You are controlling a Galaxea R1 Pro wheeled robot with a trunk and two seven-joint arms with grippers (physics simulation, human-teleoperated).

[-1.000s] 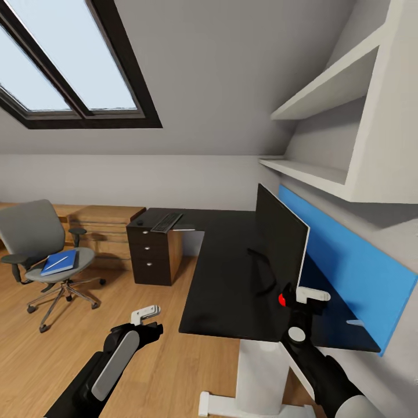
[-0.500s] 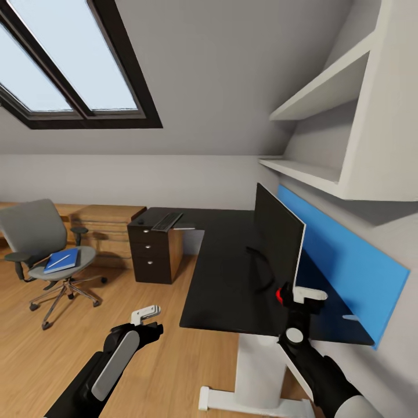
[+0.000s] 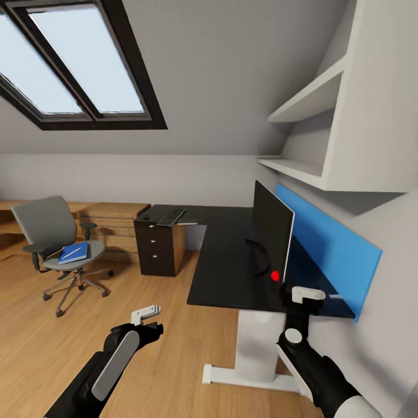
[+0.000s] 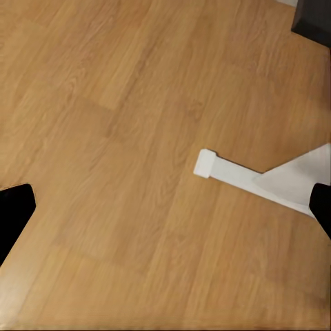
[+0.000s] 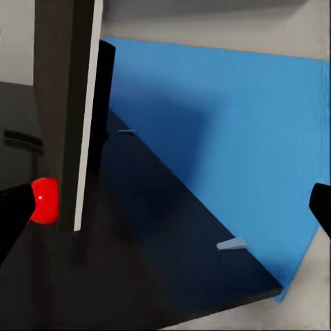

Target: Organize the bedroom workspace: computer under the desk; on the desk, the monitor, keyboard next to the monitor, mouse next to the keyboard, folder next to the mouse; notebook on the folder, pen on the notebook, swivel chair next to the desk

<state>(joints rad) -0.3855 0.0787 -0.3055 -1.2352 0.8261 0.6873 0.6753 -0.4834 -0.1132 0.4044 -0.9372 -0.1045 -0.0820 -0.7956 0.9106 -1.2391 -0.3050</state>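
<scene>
Your right gripper (image 3: pixel 306 294) hovers at the near end of the long glossy black desk (image 3: pixel 229 267), fingers spread wide with nothing between them, just beside the edge of the large black-fronted, white-backed monitor (image 3: pixel 271 232) standing on the desktop before the bright blue back panel (image 3: pixel 325 247). Your left gripper (image 3: pixel 145 314) hangs over the light wood floor (image 3: pixel 46 348), its jaws likewise wide and empty. At the desk's far end lies the flat dark keyboard (image 3: pixel 171 217). Well apart, the grey upholstered swivel chair (image 3: pixel 49 232) carries the bright blue folder (image 3: pixel 74 253) with a slim white pen (image 3: pixel 72 252) on it.
</scene>
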